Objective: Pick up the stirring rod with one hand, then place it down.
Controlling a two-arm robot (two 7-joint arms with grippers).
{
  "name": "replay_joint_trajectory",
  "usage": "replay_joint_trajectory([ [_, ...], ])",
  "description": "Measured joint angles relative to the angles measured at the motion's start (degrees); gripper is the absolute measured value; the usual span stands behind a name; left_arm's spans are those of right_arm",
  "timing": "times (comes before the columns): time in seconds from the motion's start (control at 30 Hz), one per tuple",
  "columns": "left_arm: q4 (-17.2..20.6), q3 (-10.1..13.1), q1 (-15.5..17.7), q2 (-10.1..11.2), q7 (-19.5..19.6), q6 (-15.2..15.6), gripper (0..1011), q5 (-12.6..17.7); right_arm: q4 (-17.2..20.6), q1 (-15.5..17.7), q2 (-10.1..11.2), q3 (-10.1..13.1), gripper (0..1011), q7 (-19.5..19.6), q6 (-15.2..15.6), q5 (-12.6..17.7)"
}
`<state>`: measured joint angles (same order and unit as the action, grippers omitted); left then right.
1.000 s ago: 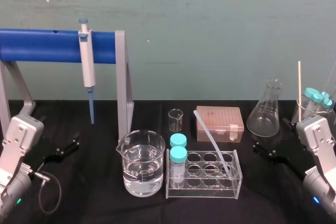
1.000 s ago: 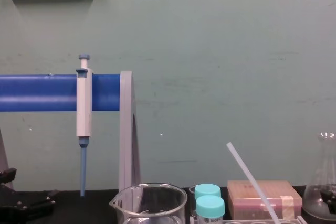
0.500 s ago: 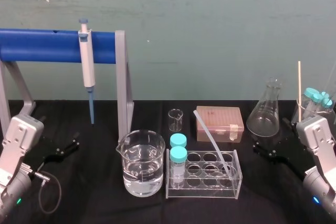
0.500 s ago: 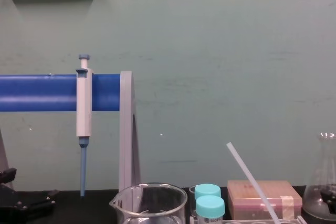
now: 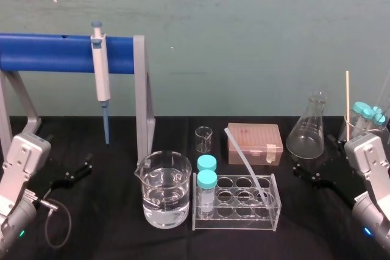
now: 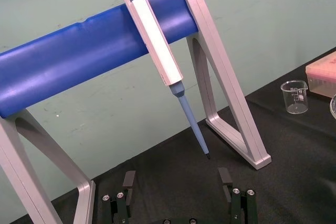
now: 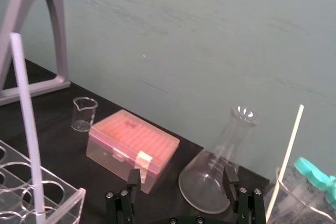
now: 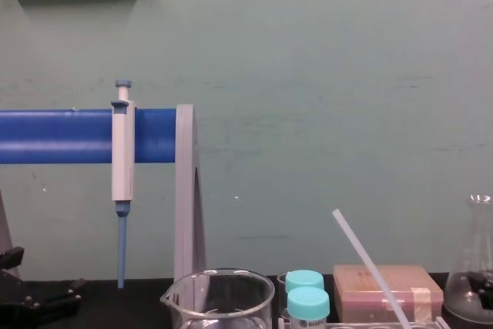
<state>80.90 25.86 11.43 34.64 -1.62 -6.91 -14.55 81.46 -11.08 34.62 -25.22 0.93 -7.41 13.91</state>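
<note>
Status of stirring rod (image 5: 244, 162): long, thin, straight, translucent white, even in width along its whole length. Its lower end sits in a well toward the right side of the clear tube rack (image 5: 237, 222). The shaft leans up and toward my left, and its upper end stands well above the rack rim. In the head view that upper end overlaps the left edge of the pink tip box (image 5: 259, 144) behind the rack. In the chest view the rod (image 8: 368, 262) rises at a slant, its top higher than the two teal-capped tubes (image 8: 308, 303) beside it. In the right wrist view the rod (image 7: 26, 119) shows pale and semi-clear, running down into the rack.

State of left pincer (image 5: 72, 173): released. My left wrist view shows its black fingers (image 6: 129, 179) spread wide, with bare black table (image 5: 103, 223) between them. It sits low on my left, in front of the blue stand (image 5: 61, 53) that carries the pipette (image 5: 100, 77), well apart from the rod.

State of right pincer (image 5: 314, 176): released, with its fingers (image 7: 134, 178) spread wide. It sits low on my right, just in front of the conical flask (image 5: 308, 129), well apart from the rod.
</note>
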Motion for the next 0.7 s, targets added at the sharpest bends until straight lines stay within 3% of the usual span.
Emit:
replay_joint_trajectory([
  [0.37,0.00,0.00,0.00,0.00,0.00,0.00,1000,0.00,2.37,0.42,0.30,0.16,1003,-3.51,-2.01,-2.51],
  [0.7,0.00,0.00,0.00,0.00,0.00,0.00,1000,0.00,2.32,-1.70,-0.24,-1.56,1003,-10.74,-5.08,-4.00],
])
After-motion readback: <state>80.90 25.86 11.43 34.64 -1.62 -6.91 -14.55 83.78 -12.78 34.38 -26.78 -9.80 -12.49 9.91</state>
